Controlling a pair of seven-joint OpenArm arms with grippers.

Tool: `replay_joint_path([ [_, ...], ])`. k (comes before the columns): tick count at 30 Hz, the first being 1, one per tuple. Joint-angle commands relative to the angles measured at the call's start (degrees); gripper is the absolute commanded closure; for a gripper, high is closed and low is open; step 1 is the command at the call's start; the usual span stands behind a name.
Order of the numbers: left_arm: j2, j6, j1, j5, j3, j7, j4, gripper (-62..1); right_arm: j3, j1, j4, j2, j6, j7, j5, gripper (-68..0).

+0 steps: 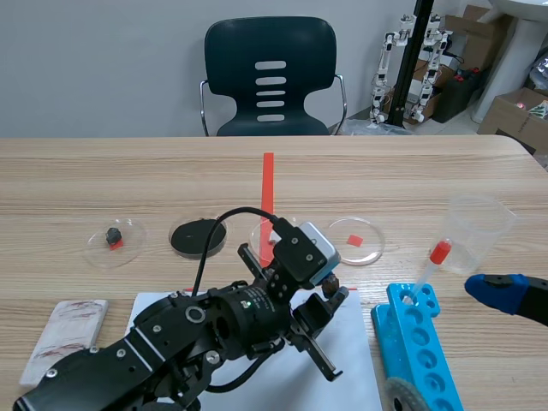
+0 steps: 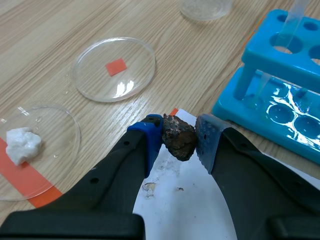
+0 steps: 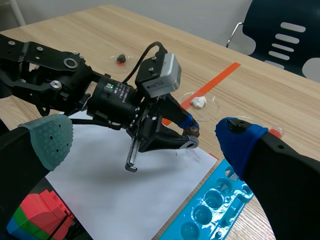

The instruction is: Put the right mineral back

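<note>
The left gripper (image 2: 179, 145) pinches the brown mineral (image 2: 178, 141), seemingly clear of the white sheet (image 2: 185, 212), ready for the empty red-marked dish (image 2: 95, 82) just beyond. At the right, the right gripper (image 3: 145, 142) gapes wide, empty.

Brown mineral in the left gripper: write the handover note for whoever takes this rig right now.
Left gripper: shut on the brown mineral, held over the edge of the white paper.
Right gripper: open, holding nothing, near the blue rack.
Empty dish with a red square lies ahead of the left gripper; the neighbouring dish holds a white mineral.
Done: brown mineral is gripped and lifted.
Left: carry it to the empty dish, probably its place, and release.
</note>
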Motion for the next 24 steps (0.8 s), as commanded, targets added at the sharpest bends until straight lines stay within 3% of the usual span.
replay_joint_path([
  [1,1.2,-0.2,-1.1,-0.4,0.0,-1.1,0.2,-10.2,0.2,0.5,1.2,0.0,0.0,0.9,0.2,-59.1],
  [10,2.8,-0.2,-4.0,-0.4,0.0,-1.3,-7.6,-10.2,0.2,0.5,1.2,0.0,0.0,0.9,0.2,-59.1],
  [24,2.8,-0.6,-4.1,-0.4,0.0,-0.6,-9.4,-10.3,0.2,0.5,1.2,0.0,0.0,0.9,0.2,-59.1],
])
